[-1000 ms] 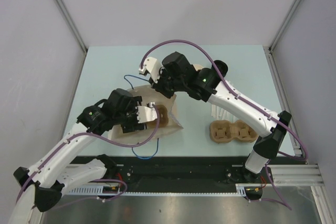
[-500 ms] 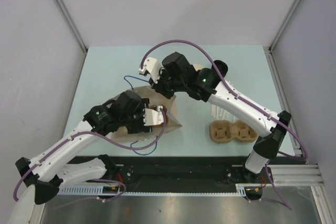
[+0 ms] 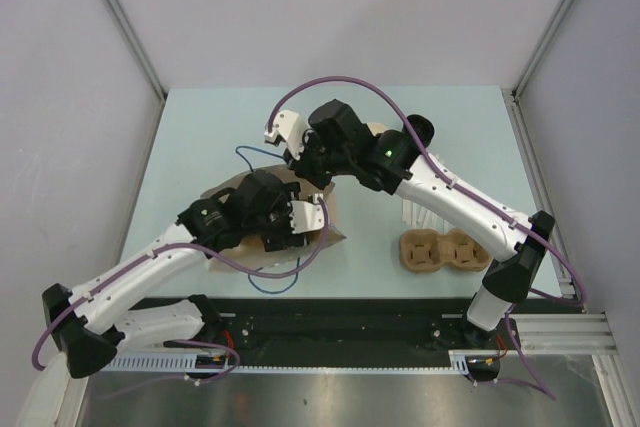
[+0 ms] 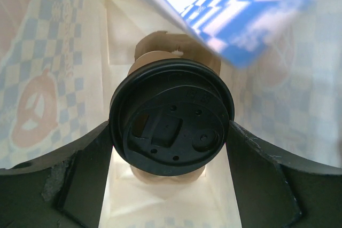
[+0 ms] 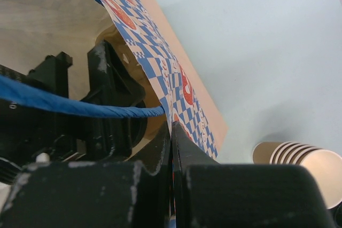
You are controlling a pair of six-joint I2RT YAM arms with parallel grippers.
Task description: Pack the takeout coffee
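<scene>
The takeout coffee [image 4: 171,124], a tan paper cup with a round black lid, is held between my left gripper's [image 4: 171,150] two fingers, inside the white-lined paper bag [image 4: 53,78]. A tan cardboard piece [image 4: 155,46] shows behind the cup, deep in the bag. In the top view my left gripper [image 3: 300,217] reaches into the bag's [image 3: 335,232] mouth and the cup is hidden. My right gripper [image 5: 172,132] is shut on the bag's blue-checked upper edge [image 5: 160,62] and holds it up; it shows in the top view [image 3: 310,162] too.
A stack of lidless tan cups [image 5: 299,158] lies on the table right of the bag. A tan pulp cup carrier [image 3: 440,250] sits at the front right, with a small white object [image 3: 410,212] beside it. The bag's blue cord handle [image 5: 80,105] crosses the opening.
My left arm has moved right, carrying its gripper across the bag's mouth. The right arm has held still on the bag's edge.
</scene>
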